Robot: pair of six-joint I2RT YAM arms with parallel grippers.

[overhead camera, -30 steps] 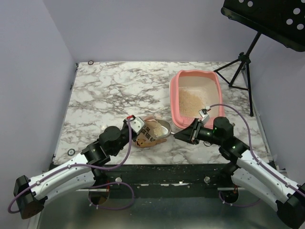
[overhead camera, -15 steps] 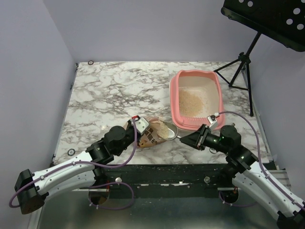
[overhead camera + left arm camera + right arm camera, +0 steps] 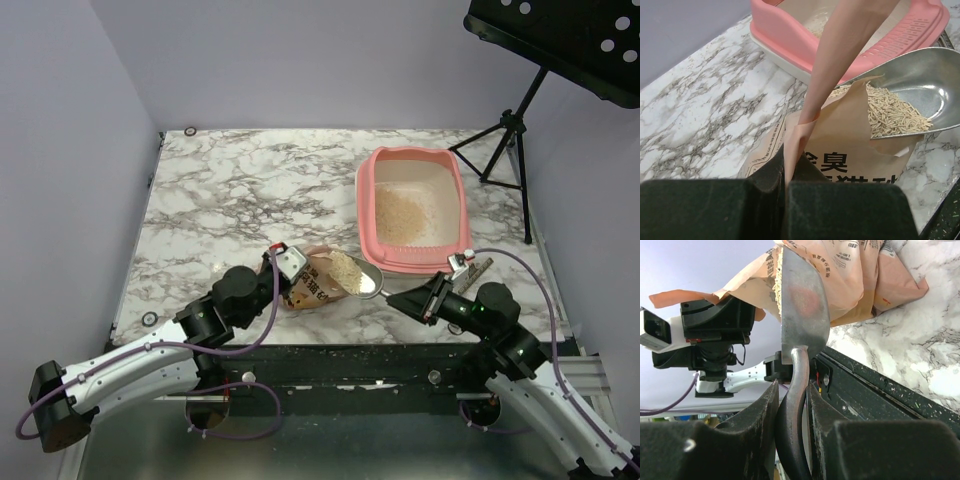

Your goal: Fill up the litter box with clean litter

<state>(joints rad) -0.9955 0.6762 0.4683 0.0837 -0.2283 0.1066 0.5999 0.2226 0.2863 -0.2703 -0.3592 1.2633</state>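
The right gripper has drawn back toward its base over the last second. The scoop came with it and now sits at the lip of the bag, a heap of litter in its bowl. That gripper is clamped on the scoop's handle. The left gripper is pinched tight on the bag's top edge, holding it up off the counter.

The litter box lies just beyond the scoop, a little to the right, with its long axis running away from the arms and a thin layer already inside. The right gripper is plainly the nearer one. I'd say the load has to clear the near rim.
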